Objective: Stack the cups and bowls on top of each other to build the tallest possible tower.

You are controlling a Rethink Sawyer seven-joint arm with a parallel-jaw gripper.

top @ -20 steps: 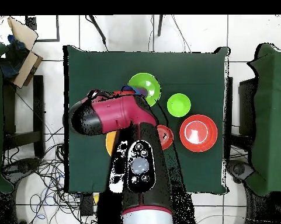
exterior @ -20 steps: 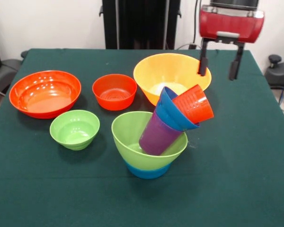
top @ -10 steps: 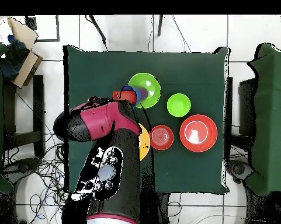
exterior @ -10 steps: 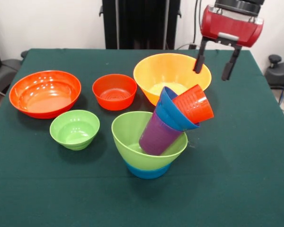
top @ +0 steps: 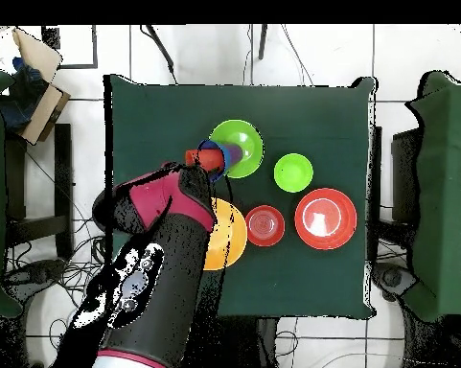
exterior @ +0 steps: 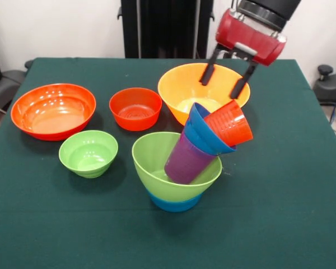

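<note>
The tower stands near the front of the table: a light green bowl (exterior: 157, 162) nested on a light blue bowl (exterior: 175, 204). A purple cup (exterior: 186, 161) leans inside it. That cup carries a tilted dark blue bowl (exterior: 204, 134), which holds an orange-red cup (exterior: 229, 123) lying on its side. My gripper (exterior: 219, 88) hangs open and empty, tilted, over the large yellow-orange bowl (exterior: 182, 84) just behind the tower. In the overhead view the arm hides the gripper; the green bowl (top: 240, 144) and the orange-red cup (top: 193, 155) show beside it.
A large red-orange bowl (exterior: 53, 110), a medium red-orange bowl (exterior: 135, 107) and a small light green bowl (exterior: 88, 152) sit upright on the green table (exterior: 280, 213), to the left of the tower in the front view.
My gripper has swung left in the front view and tilted, from beside the yellow-orange bowl to over it, still open. The tower and the bowls have not moved.
</note>
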